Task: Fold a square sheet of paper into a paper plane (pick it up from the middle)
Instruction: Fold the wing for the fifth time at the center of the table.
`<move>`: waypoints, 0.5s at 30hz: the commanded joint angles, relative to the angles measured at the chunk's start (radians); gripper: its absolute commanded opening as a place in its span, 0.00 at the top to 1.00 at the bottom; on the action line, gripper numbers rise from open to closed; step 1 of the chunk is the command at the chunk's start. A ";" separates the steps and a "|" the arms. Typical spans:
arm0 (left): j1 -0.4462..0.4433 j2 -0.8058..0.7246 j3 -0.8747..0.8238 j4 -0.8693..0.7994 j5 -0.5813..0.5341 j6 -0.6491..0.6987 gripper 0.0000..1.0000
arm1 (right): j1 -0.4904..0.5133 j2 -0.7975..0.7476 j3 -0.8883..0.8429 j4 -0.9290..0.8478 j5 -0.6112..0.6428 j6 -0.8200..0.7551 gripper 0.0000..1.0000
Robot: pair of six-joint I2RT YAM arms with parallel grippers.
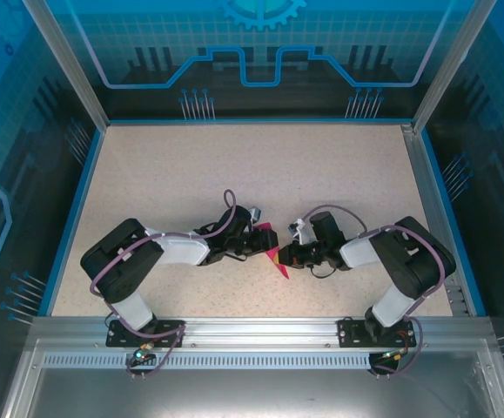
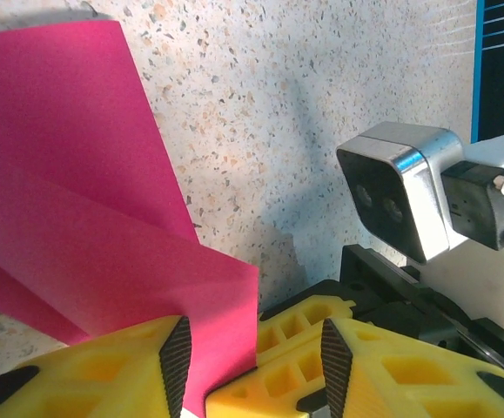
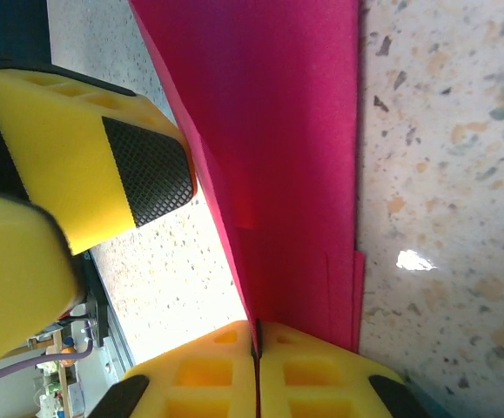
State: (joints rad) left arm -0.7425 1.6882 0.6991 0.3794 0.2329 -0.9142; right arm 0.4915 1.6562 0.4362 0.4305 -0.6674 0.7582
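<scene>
The sheet of paper (image 1: 278,263) is magenta-pink and folded into layered flaps with sharp creases, held just above the table between the two arms. My right gripper (image 3: 256,344) is shut on it, with a folded edge (image 3: 295,174) pinched between the two yellow fingers. My left gripper (image 2: 254,366) stands open, its black pads apart. A pink flap (image 2: 104,261) lies against its left pad (image 2: 175,361), and the right gripper's yellow fingers (image 2: 295,335) sit beyond its jaws. One left finger pad (image 3: 151,170) hovers beside the paper. In the top view the left gripper (image 1: 258,242) and right gripper (image 1: 284,255) meet.
The speckled beige table (image 1: 234,174) stretches back behind the arms. Blue panels wall it on three sides and an aluminium rail (image 1: 252,326) runs along the near edge. The right wrist's camera housing (image 2: 399,187) hangs close in front of the left gripper.
</scene>
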 commanded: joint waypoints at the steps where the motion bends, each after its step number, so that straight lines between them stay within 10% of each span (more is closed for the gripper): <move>1: -0.003 -0.020 0.014 -0.007 0.002 0.015 0.51 | -0.011 0.027 0.007 -0.018 -0.018 0.002 0.96; 15: -0.004 -0.050 0.017 -0.017 -0.002 0.037 0.46 | 0.019 -0.004 0.020 0.058 -0.046 0.106 0.92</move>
State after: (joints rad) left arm -0.7425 1.6222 0.6987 0.3698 0.2333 -0.9062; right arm 0.4995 1.6756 0.4385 0.5213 -0.7193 0.8646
